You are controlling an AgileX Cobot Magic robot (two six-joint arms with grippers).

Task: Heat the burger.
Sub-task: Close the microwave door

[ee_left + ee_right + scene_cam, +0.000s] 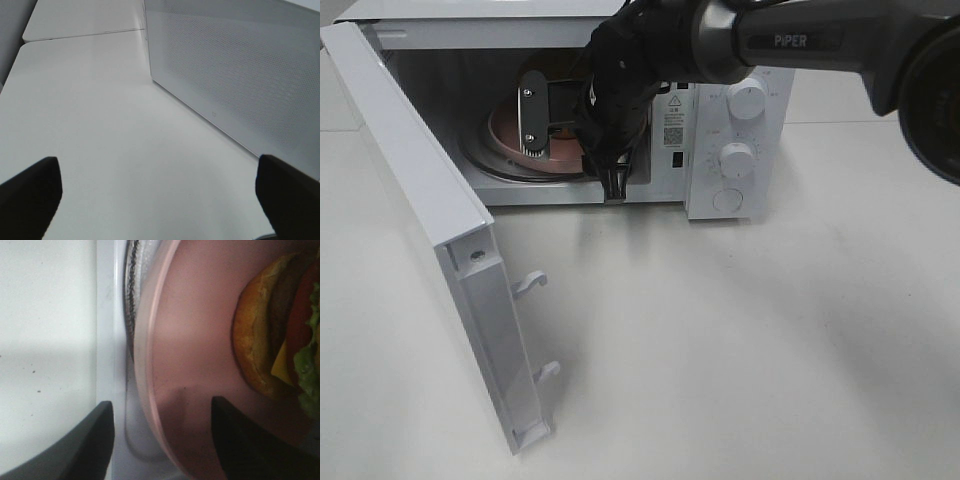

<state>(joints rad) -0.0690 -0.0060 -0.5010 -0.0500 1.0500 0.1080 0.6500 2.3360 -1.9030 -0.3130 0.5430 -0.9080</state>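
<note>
Figure: microwave scene, read from the near edge inward.

(a) Nearest me lies the bare white table [740, 340]. The microwave's door [430, 190] is swung fully open to the left, its two latch hooks [530, 283] pointing over the tabletop.

(b) The left gripper [160, 200] hangs over the bare table just beside a white dotted panel [235, 75]. I see its two dark fingertips far apart with nothing between them. The high camera does not show it.

(c) Behind the door stands the microwave [760, 190], with two round knobs [747, 100] on its front panel, one above the other. The right arm [790, 40] crosses in from the upper right and reaches into the open cavity.

(d) Inside, the right gripper [161, 407] has its fingers spread, one on each side of the rim of the pink plate [195, 340]. One finger is over the plate's surface and the other over the white cavity floor. I see a gap on both sides of the rim, so the jaws are not clamped on it.

(e) The plate rests on the glass turntable [485, 160].

(f) Farthest in, the burger [275, 330] sits on the plate, well in from the rim and apart from both fingers. Its bun, dark patty, yellow cheese and green lettuce all show. From the high camera I see only part of it, as the arm covers the rest.
</note>
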